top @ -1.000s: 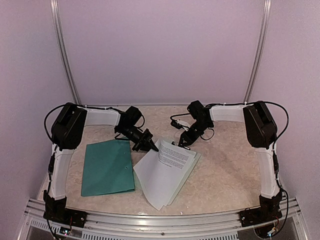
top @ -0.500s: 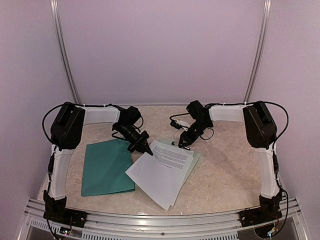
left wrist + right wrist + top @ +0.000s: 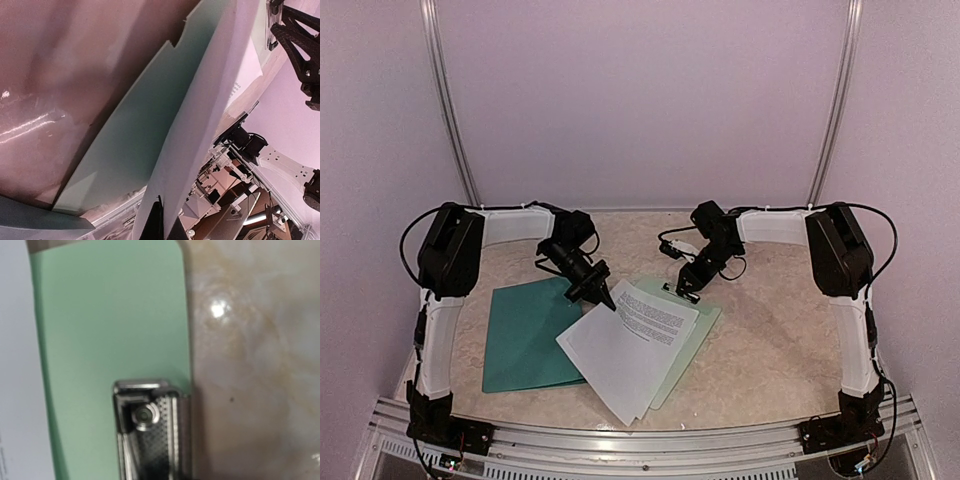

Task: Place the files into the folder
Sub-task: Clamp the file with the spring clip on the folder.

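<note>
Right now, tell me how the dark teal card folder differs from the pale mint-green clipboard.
Colour: the dark teal card folder is deep and dark; the pale mint-green clipboard is light. Cover: the folder lies mostly bare, the clipboard mostly under the white printed paper sheets. Fittings: the clipboard carries a metal clip; the folder shows no clip. Both are flat rectangles lying on the table.

The marbled bench (image 3: 770, 330) carried the folder (image 3: 520, 340) at left. A mint clipboard (image 3: 110, 315) lay beside it, seemingly flat.
</note>
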`<state>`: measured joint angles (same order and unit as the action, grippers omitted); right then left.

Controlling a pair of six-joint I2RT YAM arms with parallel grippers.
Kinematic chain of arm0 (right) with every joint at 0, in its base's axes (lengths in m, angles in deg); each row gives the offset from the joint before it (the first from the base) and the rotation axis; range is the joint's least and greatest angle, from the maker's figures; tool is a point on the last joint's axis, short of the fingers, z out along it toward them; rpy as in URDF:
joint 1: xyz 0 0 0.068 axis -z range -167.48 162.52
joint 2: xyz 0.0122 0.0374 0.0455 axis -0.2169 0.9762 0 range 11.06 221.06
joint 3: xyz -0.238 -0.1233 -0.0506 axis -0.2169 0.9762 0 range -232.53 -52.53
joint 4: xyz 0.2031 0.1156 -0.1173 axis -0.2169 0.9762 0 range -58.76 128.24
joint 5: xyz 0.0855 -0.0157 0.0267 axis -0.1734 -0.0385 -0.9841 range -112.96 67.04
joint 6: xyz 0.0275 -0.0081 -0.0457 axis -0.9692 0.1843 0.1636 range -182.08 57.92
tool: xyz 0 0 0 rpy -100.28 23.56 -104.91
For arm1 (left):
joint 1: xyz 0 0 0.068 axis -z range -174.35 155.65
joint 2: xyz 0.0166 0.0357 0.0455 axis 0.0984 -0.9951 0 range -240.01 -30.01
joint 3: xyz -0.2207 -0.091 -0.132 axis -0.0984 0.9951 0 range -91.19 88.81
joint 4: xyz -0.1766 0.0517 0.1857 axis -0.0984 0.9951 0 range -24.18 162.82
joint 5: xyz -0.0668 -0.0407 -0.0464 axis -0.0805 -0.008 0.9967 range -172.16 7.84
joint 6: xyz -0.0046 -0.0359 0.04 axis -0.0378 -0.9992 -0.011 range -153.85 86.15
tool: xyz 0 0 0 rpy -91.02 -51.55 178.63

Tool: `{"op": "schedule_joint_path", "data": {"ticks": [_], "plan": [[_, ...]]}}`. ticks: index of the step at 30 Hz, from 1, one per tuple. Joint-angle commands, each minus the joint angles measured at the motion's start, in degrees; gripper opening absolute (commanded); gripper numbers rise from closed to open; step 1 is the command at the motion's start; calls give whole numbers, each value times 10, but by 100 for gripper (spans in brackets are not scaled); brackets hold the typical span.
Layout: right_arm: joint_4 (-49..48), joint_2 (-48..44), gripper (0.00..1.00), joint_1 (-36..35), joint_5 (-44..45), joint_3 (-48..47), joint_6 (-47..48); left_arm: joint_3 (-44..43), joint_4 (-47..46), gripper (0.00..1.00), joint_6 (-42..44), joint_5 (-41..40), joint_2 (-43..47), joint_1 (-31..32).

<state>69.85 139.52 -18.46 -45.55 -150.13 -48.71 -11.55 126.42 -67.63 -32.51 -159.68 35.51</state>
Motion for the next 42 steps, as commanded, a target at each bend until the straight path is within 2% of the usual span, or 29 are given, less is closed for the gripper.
{"op": "schedule_joint_path", "data": {"ticks": [1, 9, 20, 26, 42], "plan": [[16, 3, 0, -8, 18, 1, -14, 13, -36, 0, -42, 37, 34, -9], [15, 4, 0, -8, 16, -2, -16, -1, -99, 0, -118, 94, 25, 3], [15, 4, 0, -13, 19, -13, -17, -58, -74, 0, -138, 131, -16, 17], [15, 5, 0, -14, 18, -12, -15, -61, -76, 0, -152, 143, -30, 13], [13, 8, 0, -15, 15, -12, -13, 73, -257, 0, -263, 147, 15, -4]]}}
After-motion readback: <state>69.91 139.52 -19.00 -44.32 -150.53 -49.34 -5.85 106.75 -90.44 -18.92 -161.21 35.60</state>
